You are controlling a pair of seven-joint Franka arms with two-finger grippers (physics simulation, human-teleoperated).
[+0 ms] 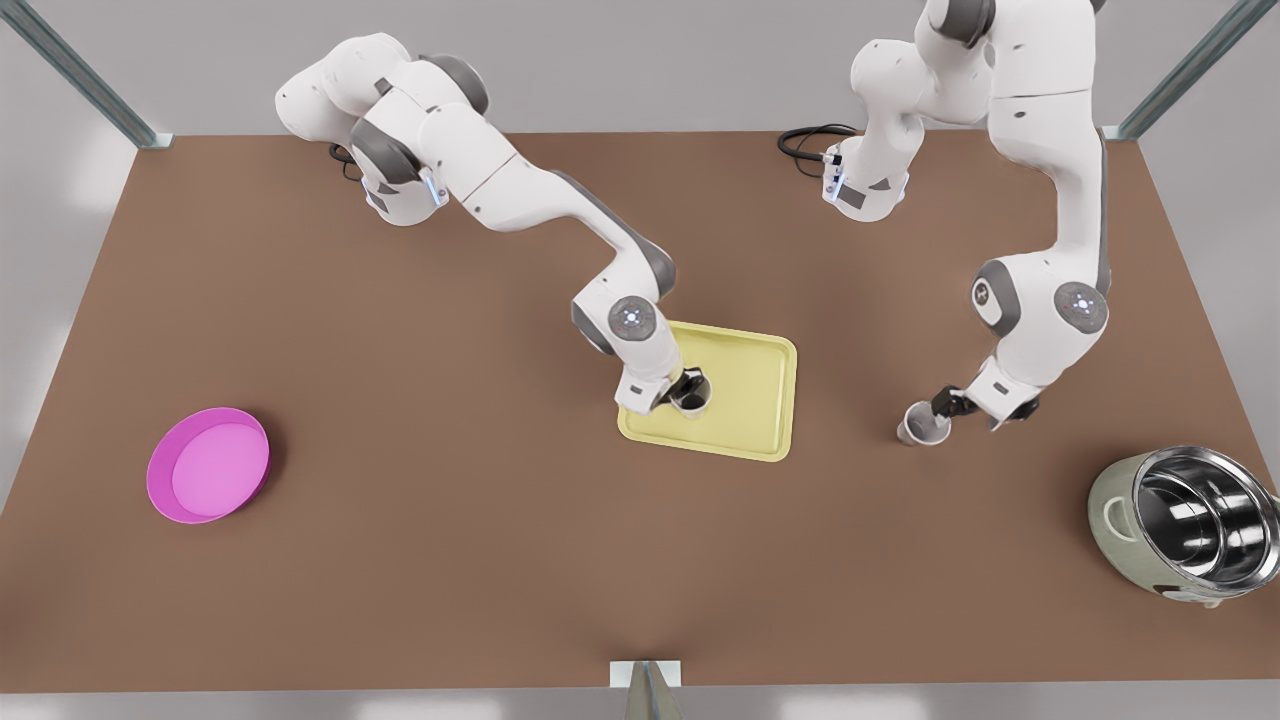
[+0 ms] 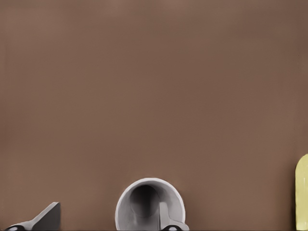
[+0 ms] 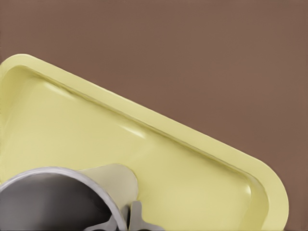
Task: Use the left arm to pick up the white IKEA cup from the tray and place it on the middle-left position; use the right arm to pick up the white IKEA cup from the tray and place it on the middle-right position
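Observation:
The pale yellow tray (image 1: pixel 760 400) lies mid-table. One white cup (image 1: pixel 697 397) stands upright near its corner on the front view's left. My right gripper (image 1: pixel 686 386), on the arm at the front view's left, is shut on that cup's rim (image 3: pixel 57 175). One finger (image 3: pixel 137 217) sits against the outside of the wall. A second white cup (image 1: pixel 922 426) stands on bare brown table toward the front view's right of the tray. My left gripper (image 1: pixel 945 405) is open over it, one finger (image 2: pixel 164 215) inside the cup (image 2: pixel 132 204), the other finger (image 2: pixel 48 216) well outside.
A round pink dish (image 1: pixel 208 464) sits at the front view's left. A steel pot in a pale cooker body (image 1: pixel 1185 525) stands upright at the front view's right. A black cable (image 1: pixel 805 140) coils at the table's far edge. Tray edge (image 2: pixel 302 192) shows beside the placed cup.

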